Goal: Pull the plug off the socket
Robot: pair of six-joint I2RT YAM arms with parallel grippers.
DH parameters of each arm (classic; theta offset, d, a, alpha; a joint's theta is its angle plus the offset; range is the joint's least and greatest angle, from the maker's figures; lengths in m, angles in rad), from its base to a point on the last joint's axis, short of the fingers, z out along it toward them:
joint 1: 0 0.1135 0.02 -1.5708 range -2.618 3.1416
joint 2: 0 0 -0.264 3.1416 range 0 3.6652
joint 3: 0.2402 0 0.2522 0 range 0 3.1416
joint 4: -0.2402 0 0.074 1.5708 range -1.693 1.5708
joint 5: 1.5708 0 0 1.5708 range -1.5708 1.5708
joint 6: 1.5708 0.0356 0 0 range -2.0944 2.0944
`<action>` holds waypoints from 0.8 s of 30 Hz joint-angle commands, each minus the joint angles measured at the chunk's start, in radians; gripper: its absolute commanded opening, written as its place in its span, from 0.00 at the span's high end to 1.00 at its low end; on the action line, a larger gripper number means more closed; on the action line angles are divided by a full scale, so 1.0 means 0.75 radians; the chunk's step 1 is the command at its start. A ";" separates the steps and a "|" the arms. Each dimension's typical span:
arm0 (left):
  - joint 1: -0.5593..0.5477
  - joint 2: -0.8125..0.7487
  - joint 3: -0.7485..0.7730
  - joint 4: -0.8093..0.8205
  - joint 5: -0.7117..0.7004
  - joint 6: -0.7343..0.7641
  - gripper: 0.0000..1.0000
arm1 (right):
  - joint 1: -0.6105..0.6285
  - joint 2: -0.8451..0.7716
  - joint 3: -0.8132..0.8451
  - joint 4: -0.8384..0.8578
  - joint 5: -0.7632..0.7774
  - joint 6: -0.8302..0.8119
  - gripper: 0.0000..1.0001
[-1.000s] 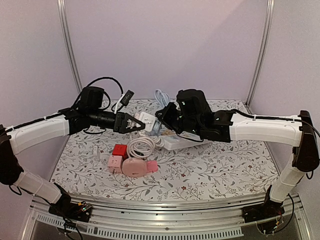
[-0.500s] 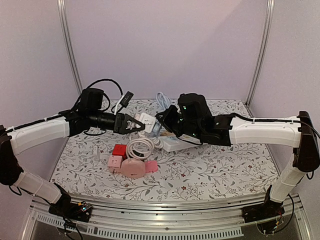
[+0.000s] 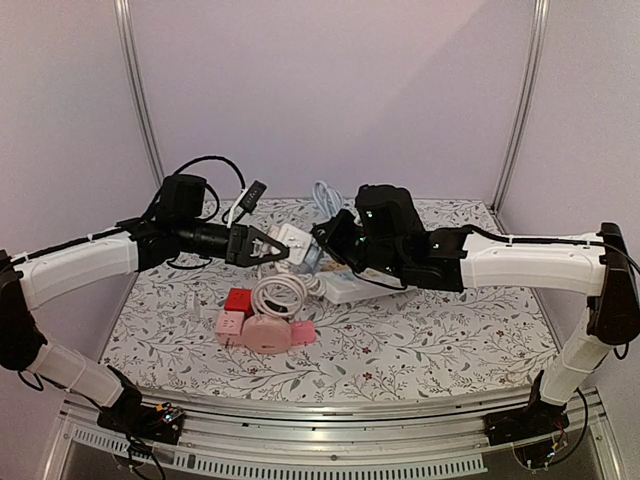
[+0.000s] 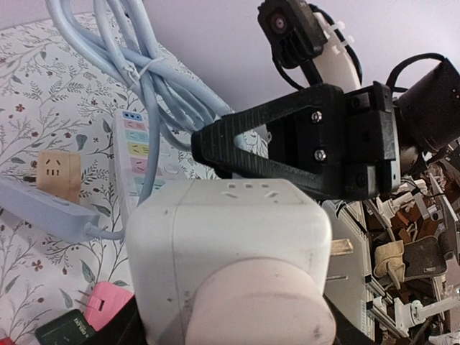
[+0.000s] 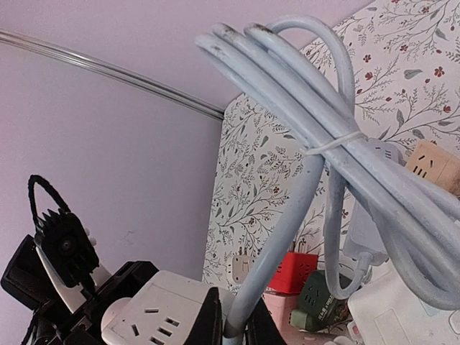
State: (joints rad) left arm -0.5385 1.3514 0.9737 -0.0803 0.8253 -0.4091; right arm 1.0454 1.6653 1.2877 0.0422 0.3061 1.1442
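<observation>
Right arm has edged slightly right since a second back; left arm looks the same.

Top view only: both arms meet above the floral-print worktop (image 3: 450, 330). The left fingers (image 3: 262, 246) are half spread, clamped on a white cube socket adapter (image 3: 295, 238). The right fingers (image 3: 325, 240) sit just beside it on the right. A white coiled cable (image 3: 283, 295), a red cube adapter (image 3: 240, 300) and a pink round plastic reel (image 3: 265, 335) lie below them.

Right wrist view only: the right fingers (image 5: 214, 322) are pinched shut on a pale blue cable (image 5: 316, 129), which runs up into a tied bundle.

Left wrist view only: a round off-white plug (image 4: 262, 302) sits on the cube's near face. Two metal prongs (image 4: 339, 248) stick out of its right side, in no socket. A white power strip with coloured labels (image 4: 133, 151) and a tan cube adapter (image 4: 57, 172) lie behind on the worktop.

The cube is glossy white with rounded corners, slot holes on its top face and light scuffs. It is held up off the worktop between the two arms.

Hard to read:
- The left fingers are nearly all behind the cube in their own camera, with only black bits showing at the bottom edge.
- I can't tell whether the blue cable ends in the round plug.
- From above, the right wrist covers that junction.
</observation>
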 commanded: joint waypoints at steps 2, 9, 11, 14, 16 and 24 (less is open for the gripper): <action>0.084 -0.036 0.131 0.018 -0.035 0.060 0.93 | -0.036 -0.022 0.067 -0.333 0.203 -0.208 1.00; -0.045 0.020 0.247 -0.272 -0.118 0.277 0.93 | 0.025 0.030 0.204 -0.394 0.242 -0.355 1.00; -0.057 0.023 0.250 -0.285 -0.136 0.282 0.93 | 0.038 0.042 0.230 -0.405 0.250 -0.387 1.00; -0.057 0.023 0.256 -0.295 -0.146 0.289 0.93 | 0.043 0.048 0.234 -0.412 0.258 -0.403 1.00; -0.056 0.018 0.256 -0.298 -0.154 0.287 0.93 | 0.042 0.041 0.217 -0.412 0.271 -0.398 1.00; 0.040 -0.070 0.134 0.002 -0.095 0.082 0.96 | 0.042 -0.020 0.115 -0.410 0.369 -0.325 1.00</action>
State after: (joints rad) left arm -0.5861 1.3811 1.0981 -0.2874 0.7494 -0.2428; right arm 1.0866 1.6970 1.4246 -0.1703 0.4438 0.9195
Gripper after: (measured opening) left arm 0.589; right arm 0.085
